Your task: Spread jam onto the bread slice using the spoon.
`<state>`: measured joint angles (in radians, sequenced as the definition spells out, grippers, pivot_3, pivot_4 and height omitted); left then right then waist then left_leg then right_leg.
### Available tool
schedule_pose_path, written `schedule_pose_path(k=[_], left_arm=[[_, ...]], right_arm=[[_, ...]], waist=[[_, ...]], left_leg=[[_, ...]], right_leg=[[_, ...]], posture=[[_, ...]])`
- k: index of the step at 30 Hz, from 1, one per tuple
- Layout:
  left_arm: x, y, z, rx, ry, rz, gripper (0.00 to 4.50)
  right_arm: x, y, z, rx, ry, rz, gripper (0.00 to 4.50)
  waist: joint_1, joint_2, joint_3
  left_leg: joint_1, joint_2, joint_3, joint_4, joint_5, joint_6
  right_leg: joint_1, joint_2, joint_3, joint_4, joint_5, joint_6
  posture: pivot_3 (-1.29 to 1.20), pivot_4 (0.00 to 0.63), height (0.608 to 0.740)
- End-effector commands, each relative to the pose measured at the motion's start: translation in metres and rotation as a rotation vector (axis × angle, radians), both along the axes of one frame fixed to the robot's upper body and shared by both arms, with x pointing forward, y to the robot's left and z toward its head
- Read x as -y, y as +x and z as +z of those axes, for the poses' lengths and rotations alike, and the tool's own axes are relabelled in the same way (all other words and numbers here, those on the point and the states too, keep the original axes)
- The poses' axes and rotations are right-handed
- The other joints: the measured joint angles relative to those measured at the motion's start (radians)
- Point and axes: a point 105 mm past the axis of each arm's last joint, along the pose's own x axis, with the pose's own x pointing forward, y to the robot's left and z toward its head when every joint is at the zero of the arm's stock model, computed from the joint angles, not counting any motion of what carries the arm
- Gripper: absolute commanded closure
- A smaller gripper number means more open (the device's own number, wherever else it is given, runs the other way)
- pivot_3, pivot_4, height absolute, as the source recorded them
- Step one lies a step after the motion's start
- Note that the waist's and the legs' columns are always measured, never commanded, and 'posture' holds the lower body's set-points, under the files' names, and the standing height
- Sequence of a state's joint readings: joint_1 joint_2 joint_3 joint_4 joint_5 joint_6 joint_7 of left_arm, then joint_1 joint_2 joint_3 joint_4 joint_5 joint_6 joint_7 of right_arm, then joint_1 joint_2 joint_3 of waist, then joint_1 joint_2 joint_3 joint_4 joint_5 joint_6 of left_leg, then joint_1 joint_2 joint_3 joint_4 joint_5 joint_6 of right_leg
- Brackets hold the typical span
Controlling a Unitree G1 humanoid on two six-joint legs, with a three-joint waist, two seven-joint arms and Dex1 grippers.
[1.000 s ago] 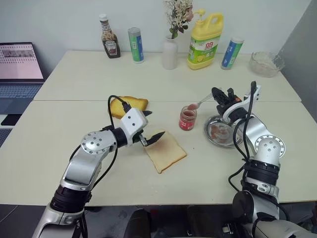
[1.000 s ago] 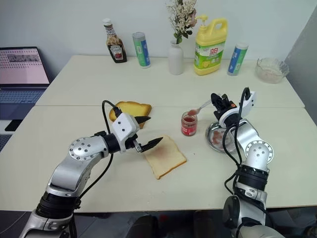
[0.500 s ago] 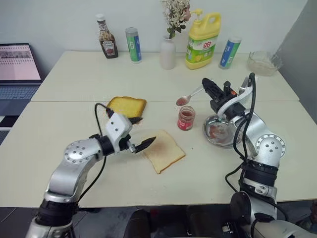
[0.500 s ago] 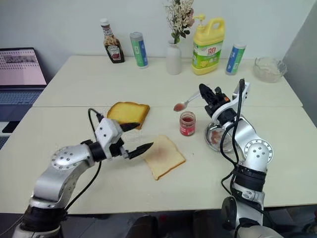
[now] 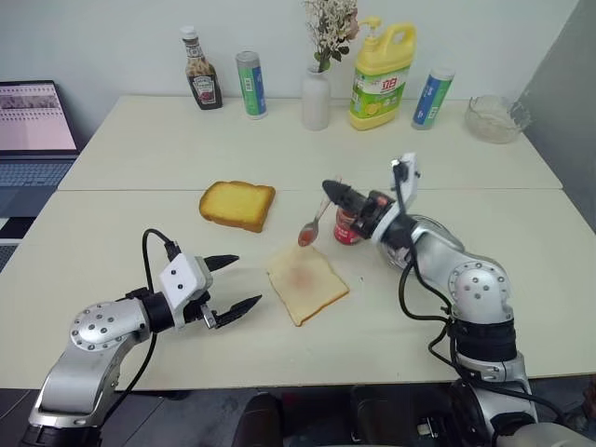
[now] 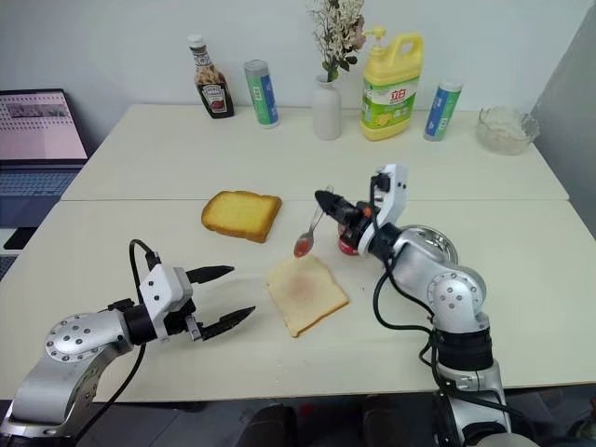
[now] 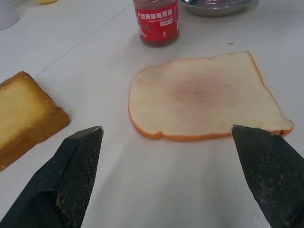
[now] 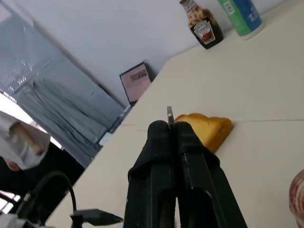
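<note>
The right gripper (image 5: 333, 193) has its 2 black fingers pressed together on the slim handle of the spoon (image 5: 312, 226), a shiny silver thing that hangs bowl-down with a red blob on it, just above the far edge of the bread slice (image 5: 307, 284). That slice is thin, flat and pale tan with a brown crust and a faint pink smear in its middle, lying on the smooth cream table (image 5: 140, 223). The jam (image 5: 347, 226), a short glass jar of red, stands right behind the claw's wrist. The left gripper (image 5: 231, 284) hovers low to the left of the slice, fingers spread wide and apart from it. The left wrist view adds the fingers' (image 7: 76, 175) rough, grainy pads and the jar's red label. The right wrist view shows a laptop (image 8: 137, 80) and ketchup bottle (image 8: 201, 24) beyond a thicker golden slice (image 5: 237, 204).
</note>
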<state>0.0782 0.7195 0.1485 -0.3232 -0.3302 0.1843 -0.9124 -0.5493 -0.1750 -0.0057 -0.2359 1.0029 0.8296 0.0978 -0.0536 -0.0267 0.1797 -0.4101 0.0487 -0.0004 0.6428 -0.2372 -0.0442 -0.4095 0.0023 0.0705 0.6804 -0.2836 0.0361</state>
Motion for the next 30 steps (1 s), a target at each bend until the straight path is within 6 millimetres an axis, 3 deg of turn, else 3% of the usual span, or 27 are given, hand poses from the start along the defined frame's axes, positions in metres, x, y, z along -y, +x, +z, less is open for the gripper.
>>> schedule_pose_path(k=[1, 12, 30], left_arm=[[0.004, -0.006, 0.007, 0.053, 0.016, -0.027, 0.0], [0.017, -0.004, 0.007, 0.061, 0.012, -0.066, 0.0], [0.03, -0.005, 0.016, 0.074, 0.03, -0.111, 0.0]], right_arm=[[-0.013, -0.013, 0.008, 0.17, -0.063, 0.043, 4.46], [-0.031, -0.045, -0.008, 0.472, -0.246, 0.173, 4.46], [-0.029, -0.065, -0.009, 0.641, -0.295, 0.238, 4.46]], waist=[[0.0, 0.0, 0.0], [0.002, 0.0, 0.0], [0.003, -0.001, 0.0]], left_leg=[[0.0, 0.0, 0.0, 0.0, 0.0, 0.0], [0.0, 0.0, 0.0, 0.0, 0.0, 0.0], [0.0, 0.0, -0.001, 0.001, 0.0, 0.0]], right_leg=[[0.0, 0.0, 0.0, 0.0, 0.0, 0.0], [0.0, 0.0, -0.001, 0.0, 0.0, 0.0], [0.0, 0.0, -0.001, 0.0, 0.0, 0.0]], posture=[[0.0, 0.15, 0.74], [0.0, 0.15, 0.74], [0.0, 0.15, 0.74]])
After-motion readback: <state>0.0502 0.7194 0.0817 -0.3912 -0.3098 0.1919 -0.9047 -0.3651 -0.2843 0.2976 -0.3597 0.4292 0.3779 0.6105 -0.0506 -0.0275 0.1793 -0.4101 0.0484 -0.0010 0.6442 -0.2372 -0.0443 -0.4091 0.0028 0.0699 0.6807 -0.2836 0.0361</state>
